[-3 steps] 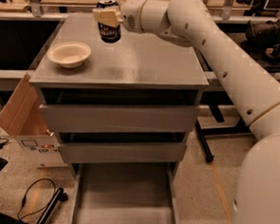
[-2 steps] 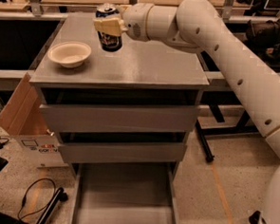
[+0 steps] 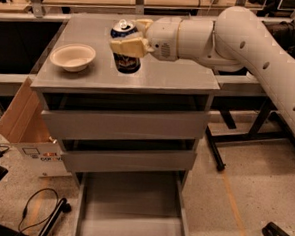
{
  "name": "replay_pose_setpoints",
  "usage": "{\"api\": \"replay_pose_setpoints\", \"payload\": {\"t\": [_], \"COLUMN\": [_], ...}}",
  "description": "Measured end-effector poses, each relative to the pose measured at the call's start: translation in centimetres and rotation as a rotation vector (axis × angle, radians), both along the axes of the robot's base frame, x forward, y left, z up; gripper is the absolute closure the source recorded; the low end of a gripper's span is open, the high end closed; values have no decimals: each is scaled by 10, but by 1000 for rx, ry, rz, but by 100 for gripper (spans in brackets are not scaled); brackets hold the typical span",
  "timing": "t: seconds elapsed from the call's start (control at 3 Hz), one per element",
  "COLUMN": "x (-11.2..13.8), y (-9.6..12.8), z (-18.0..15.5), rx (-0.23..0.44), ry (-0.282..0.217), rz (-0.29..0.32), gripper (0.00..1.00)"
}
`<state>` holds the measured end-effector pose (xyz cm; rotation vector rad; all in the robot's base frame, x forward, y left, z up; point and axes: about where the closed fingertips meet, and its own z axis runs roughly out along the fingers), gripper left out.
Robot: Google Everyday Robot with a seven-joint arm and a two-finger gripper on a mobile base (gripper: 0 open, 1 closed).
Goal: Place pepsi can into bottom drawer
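The cream-white round bowl [image 3: 72, 57] stays put on the left of the grey bench [image 3: 190, 77]. Just to its right, the dark blue pepsi can with the silver top [image 3: 127, 63] has come forward and down from the back of the bench over the last second. It is now near the front edge. The cream two-finger gripper [image 3: 126, 34] is clamped across the can's upper half, one finger in front and one behind. The can's base clears the bench top. This reads as the carry under way: the can is heading for the front edge, and the drop to the drawer is not yet begun.

At far left a brown cardboard box [image 3: 17, 117] leans against the cabinet, with a black cable [image 3: 37, 208] on the floor below it. Under the can, two flat grey upper drawer fronts [image 3: 124, 123] sit closed. Below them, the wide, shallow grey bottom drawer [image 3: 132, 209] is pulled out, with nothing in it. The bench's front edge and those fronts are what the can must pass outside of. To the right, the thick white arm [image 3: 252, 41] reaches in, above black frame legs [image 3: 236, 140].
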<state>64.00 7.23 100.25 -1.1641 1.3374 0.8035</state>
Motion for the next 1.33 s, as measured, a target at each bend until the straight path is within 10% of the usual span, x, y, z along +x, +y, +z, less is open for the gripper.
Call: {"api": "replay_pose_setpoints", "payload": {"t": [0.33,1.33], "x": [-41,-81], "y": [-50,-71], "z": [-11,-77], "rx": [1,-3], "ry": [-8,36], "rz": [-25,4], "gripper": [100,100]}}
